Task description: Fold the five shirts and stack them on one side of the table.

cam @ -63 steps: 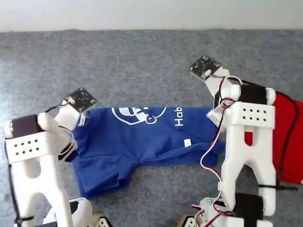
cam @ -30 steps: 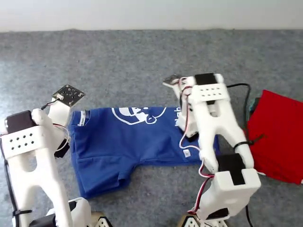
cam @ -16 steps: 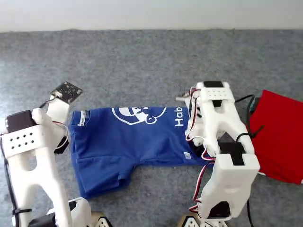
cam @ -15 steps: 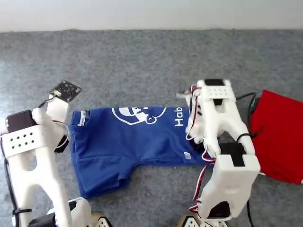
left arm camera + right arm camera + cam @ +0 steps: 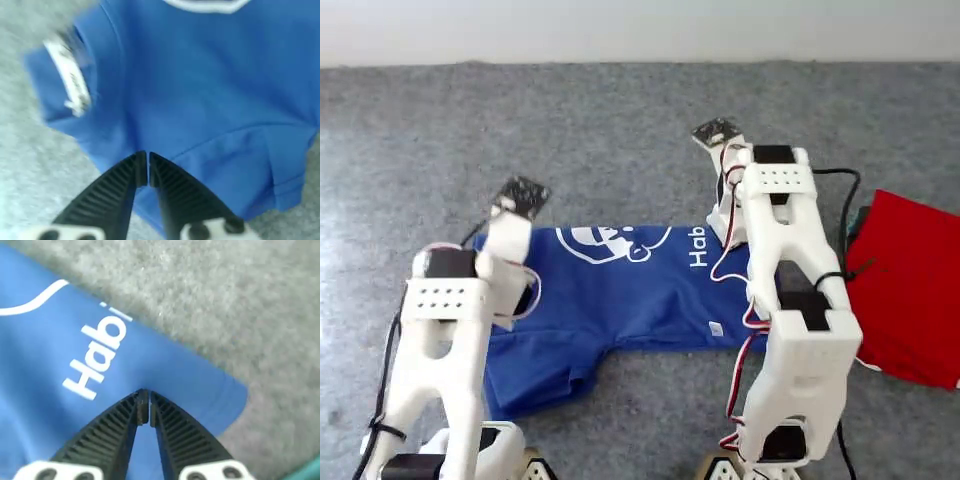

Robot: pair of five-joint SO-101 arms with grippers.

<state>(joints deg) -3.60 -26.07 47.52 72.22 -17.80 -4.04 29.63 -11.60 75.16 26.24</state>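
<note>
The grey table (image 5: 620, 110) holds a blue shirt (image 5: 620, 290) lying in the middle, folded lengthwise into a band with one sleeve sticking out toward the arms. It looks partly folded, with the crosswise folds left to do. A red shirt (image 5: 910, 300) lies at the right side, apparently folded, starting the stack; how many lie under it I cannot tell. The left gripper (image 5: 142, 167) is closed over the collar end, the right gripper (image 5: 144, 407) closed over the hem end, neither visibly pinching cloth.
</note>
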